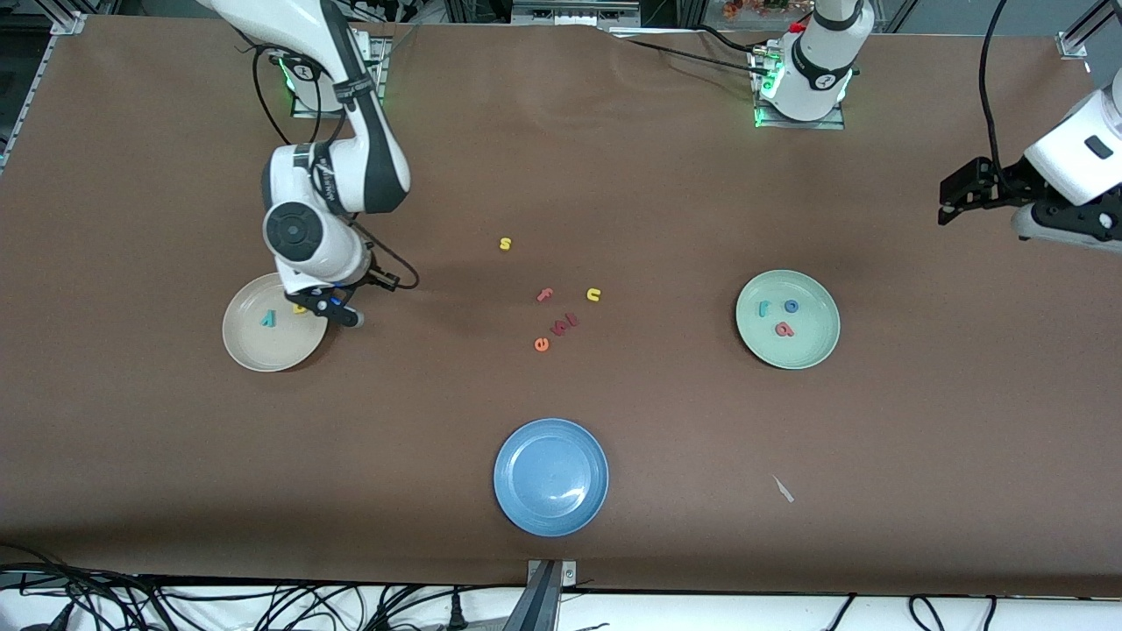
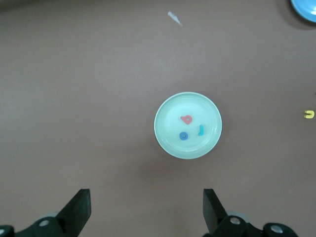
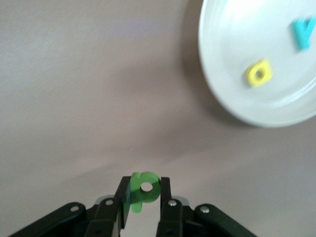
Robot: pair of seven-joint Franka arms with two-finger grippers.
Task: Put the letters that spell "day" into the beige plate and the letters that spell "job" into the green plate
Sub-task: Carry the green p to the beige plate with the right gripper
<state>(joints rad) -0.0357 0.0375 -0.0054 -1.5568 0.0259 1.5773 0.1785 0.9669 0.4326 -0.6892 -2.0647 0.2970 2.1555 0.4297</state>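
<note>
My right gripper (image 1: 344, 314) is shut on the green "d" (image 3: 144, 190), which sits pinched between its fingers. It hangs over the table just beside the rim of the beige plate (image 1: 254, 342), on the side toward the table's middle. In that plate (image 3: 232, 44) lie the yellow "a" (image 1: 301, 307) (image 3: 258, 73) and the teal "y" (image 1: 267, 320) (image 3: 302, 32). The green plate (image 1: 811, 342) (image 2: 170, 123) holds the teal "j" (image 1: 764, 308) (image 2: 201, 130), the blue "o" (image 1: 791, 306) (image 2: 183, 136) and the pinkish "b" (image 1: 784, 329) (image 2: 186, 119). My left gripper (image 1: 960, 194) (image 2: 147, 207) waits open and empty, high at the left arm's end of the table.
Loose letters lie mid-table: a yellow "s" (image 1: 505, 244), a salmon "f" (image 1: 544, 295), a yellow "u" (image 1: 593, 294) (image 2: 309, 114), an orange "e" (image 1: 542, 344) and dark red ones (image 1: 565, 324). A blue plate (image 1: 550, 476) sits nearer the front camera. A white scrap (image 1: 783, 489) lies beside it.
</note>
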